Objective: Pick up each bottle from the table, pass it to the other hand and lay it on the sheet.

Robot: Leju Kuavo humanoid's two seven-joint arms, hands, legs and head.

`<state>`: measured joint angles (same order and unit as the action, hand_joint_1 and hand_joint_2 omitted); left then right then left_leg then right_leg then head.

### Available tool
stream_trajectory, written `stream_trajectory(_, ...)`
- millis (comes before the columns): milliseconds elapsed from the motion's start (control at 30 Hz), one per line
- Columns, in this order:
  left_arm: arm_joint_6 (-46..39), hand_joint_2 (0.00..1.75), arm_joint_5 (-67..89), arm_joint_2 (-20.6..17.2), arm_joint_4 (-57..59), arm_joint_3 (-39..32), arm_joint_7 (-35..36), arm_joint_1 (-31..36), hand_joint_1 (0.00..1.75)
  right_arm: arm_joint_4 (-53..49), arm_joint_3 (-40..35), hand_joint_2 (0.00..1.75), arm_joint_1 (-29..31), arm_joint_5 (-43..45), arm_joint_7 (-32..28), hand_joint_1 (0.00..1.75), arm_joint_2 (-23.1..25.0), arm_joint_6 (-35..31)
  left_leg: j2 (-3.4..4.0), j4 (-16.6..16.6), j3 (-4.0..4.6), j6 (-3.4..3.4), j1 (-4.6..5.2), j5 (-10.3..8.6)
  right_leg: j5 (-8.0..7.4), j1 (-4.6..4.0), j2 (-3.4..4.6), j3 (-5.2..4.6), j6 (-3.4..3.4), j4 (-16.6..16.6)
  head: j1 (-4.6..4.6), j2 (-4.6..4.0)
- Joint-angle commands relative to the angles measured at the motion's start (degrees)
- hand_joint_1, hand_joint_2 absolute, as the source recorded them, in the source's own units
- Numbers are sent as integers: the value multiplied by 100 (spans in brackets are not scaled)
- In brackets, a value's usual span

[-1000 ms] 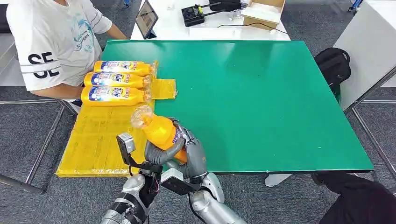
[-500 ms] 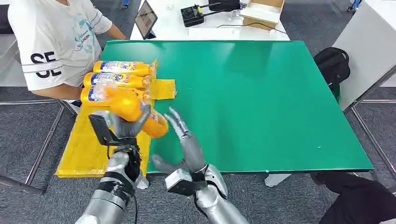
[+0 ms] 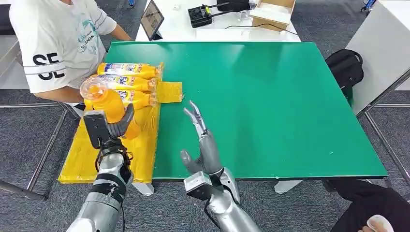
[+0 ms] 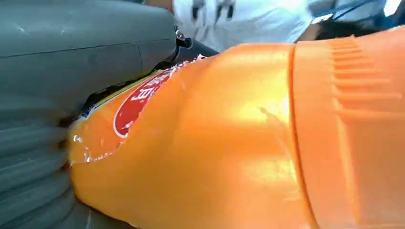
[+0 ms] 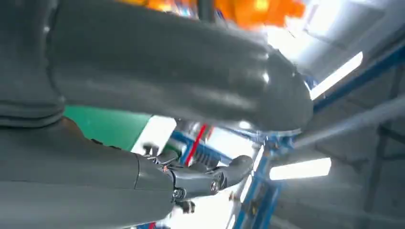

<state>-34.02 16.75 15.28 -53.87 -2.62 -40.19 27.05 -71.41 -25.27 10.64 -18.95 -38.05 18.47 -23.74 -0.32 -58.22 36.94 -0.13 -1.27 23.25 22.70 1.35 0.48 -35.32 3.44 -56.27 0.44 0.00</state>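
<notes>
My left hand [image 3: 112,127] grips an orange bottle [image 3: 107,105] above the yellow sheet [image 3: 92,154], its clear end pointing up. In the left wrist view the orange bottle [image 4: 229,138] shows a red label beside the thick grey thumb [image 4: 81,52]. Three more orange bottles [image 3: 129,70] lie side by side at the sheet's far end; the nearest is partly hidden by the held one. My right hand [image 3: 203,145] is raised over the green table [image 3: 270,106] near its front edge, fingers spread and holding nothing. The right wrist view shows its grey thumb [image 5: 167,76].
A person in a white shirt [image 3: 58,43] sits at the far left, close to the sheet. A tablet [image 3: 152,19], a black controller [image 3: 201,14] and a cardboard box [image 3: 271,12] lie on the white table behind. A black bag [image 3: 345,67] sits right of the green table.
The bottle passed from both hands into my left hand alone, which carried it left over the sheet. My right hand moved away and lifted over the table.
</notes>
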Motion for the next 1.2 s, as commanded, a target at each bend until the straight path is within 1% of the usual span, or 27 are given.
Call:
stream_trajectory(33,-598,175,4747,-9,463,-1572,19,269,175,-912,54,0,-337,542,-195,0,-166,-534,14,5,-41,8,0,17,13,-5,6,37,-19,5,-2,0)
stream_trajectory(67,-598,175,5458,106,390,-1839,19,286,175,-938,66,0,-320,612,-195,0,-197,-581,10,2,-30,7,0,14,10,-4,2,27,-15,3,-2,0)
stream_trajectory(300,-598,175,5458,106,390,-1839,19,286,175,-938,66,0,-320,612,-195,0,-197,-581,3,2,-20,6,0,9,7,-5,-5,17,-14,3,-2,0)
stream_trajectory(333,-598,175,6378,97,319,-1943,131,271,175,-948,26,0,-294,654,-195,0,-221,-640,6,2,-11,4,-1,6,2,-4,-1,4,-10,3,-2,0)
stream_trajectory(367,-598,175,7029,17,108,-1718,415,182,175,-927,-20,0,-255,724,-195,0,-259,-674,7,3,-28,6,-1,13,10,-6,-3,20,-17,3,-2,0)
stream_trajectory(400,-598,175,7304,-214,225,-1249,818,137,175,-891,-56,0,-216,730,-195,0,-284,-719,6,1,-22,6,-1,11,8,-5,-3,15,-15,2,-4,0)
stream_trajectory(433,-598,175,7325,-650,325,-224,1563,83,175,-840,-87,0,-179,753,-195,0,-301,-723,2,4,-20,5,-2,7,6,-6,-5,14,-13,5,0,0)
stream_trajectory(467,-598,175,7325,-736,470,-34,1709,115,175,-798,-103,0,-153,752,-195,0,-303,-737,-1,3,-28,6,-3,10,11,-7,-8,24,-16,4,-2,0)
stream_trajectory(500,-598,175,7325,-1265,762,1123,2477,233,175,-758,-132,0,-124,773,-195,0,-309,-723,4,5,-24,6,-1,7,7,-5,-2,19,-15,5,0,0)
stream_trajectory(567,-598,175,7325,-1270,1229,1375,2664,434,175,-712,-165,0,-87,794,-195,0,-307,-721,5,5,-23,6,0,7,7,-4,-2,20,-16,2,0,0)
stream_trajectory(600,-598,175,7325,-1386,1286,1607,2757,402,175,-686,-191,0,-70,816,-195,0,-309,-737,10,5,-15,3,-2,4,1,-4,3,10,-12,3,-2,0)
stream_trajectory(633,-598,175,7325,-1453,1433,1817,2883,458,175,-662,-217,0,-53,831,-195,0,-315,-752,3,6,-32,6,-1,8,9,-5,-8,27,-19,2,0,0)
stream_trajectory(667,122,175,6605,-1956,713,2537,3603,1112,175,-864,-892,0,-194,1053,-181,0,-510,-1306,2,8,-35,6,-1,8,9,-6,-10,29,-21,4,-4,0)
stream_trajectory(700,-598,175,6540,-1809,1433,2970,3438,558,175,-622,-607,0,42,1141,-195,0,-532,-1107,5,11,-45,5,-1,10,11,-6,-7,36,-25,4,-2,0)
stream_trajectory(733,-598,175,6737,-1646,1699,2560,3184,607,175,-577,-480,0,51,1066,-195,0,-472,-966,0,11,-60,8,-5,17,19,-13,-14,55,-34,6,-2,0)
stream_trajectory(767,-598,175,7044,-1567,1852,2282,3048,613,175,-555,-416,0,39,991,-195,0,-423,-888,-16,8,-27,7,0,4,9,-4,-20,31,-16,7,0,0)
stream_trajectory(800,-598,175,7228,-1507,2110,2095,2950,677,175,-543,-368,0,24,952,-195,0,-389,-817,-5,8,-40,8,-2,7,10,-6,-10,38,-19,8,-2,0)
stream_trajectory(833,-598,175,7075,-1524,2388,2216,2920,811,175,-528,-334,0,16,913,-195,0,-368,-769,-9,10,-29,8,-1,4,8,-4,-12,33,-14,10,2,0)
stream_trajectory(867,-598,175,7325,-1570,2734,2437,3088,920,175,-477,-308,0,29,897,-195,0,-345,-701,29,13,-47,9,-2,12,5,-6,20,33,-20,13,-7,0)
stream_trajectory(900,-598,175,7227,-1503,2980,2190,2884,990,175,-441,-270,0,37,877,-195,0,-313,-654,9,11,-33,6,6,8,5,2,2,30,-13,7,-2,0)
stream_trajectory(933,-598,175,7325,-1499,3417,2290,2920,1145,175,-350,-271,0,59,842,-195,0,-295,-586,17,11,-47,7,2,13,7,-3,8,41,-19,9,-2,0)
stream_trajectory(1000,-598,175,7249,-1455,3793,2149,2782,1243,175,-258,-276,0,83,800,-195,0,-269,-549,4,8,-30,5,2,6,7,-2,-5,26,-17,5,-2,0)
stream_trajectory(1033,-495,175,7081,-1478,3772,2247,2787,1217,175,-258,-110,0,35,627,-195,0,-162,-387,6,6,-37,6,-3,11,10,-8,-4,35,-21,7,2,0)
stream_trajectory(1067,-504,175,7154,-1459,4014,2252,2819,1312,175,-207,-158,0,62,669,-195,0,-182,-419,16,6,-26,4,-1,8,4,-5,9,20,-15,5,-2,0)
stream_trajectory(1100,-362,175,7173,-1464,4077,2222,2819,1334,175,-122,-193,0,91,687,-195,0,-192,-412,18,7,-43,6,-2,15,10,-7,9,36,-22,6,2,0)
stream_trajectory(1167,-362,175,7173,-1464,4077,2222,2819,1334,175,-122,-193,0,91,687,-195,0,-192,-412,12,5,-17,3,-1,6,2,-5,6,11,-12,5,0,0)
stream_trajectory(1200,-362,175,7173,-1464,4077,2222,2819,1334,175,-122,-193,0,91,687,-195,0,-192,-412,11,4,-30,6,-3,11,7,-8,3,25,-17,5,2,0)
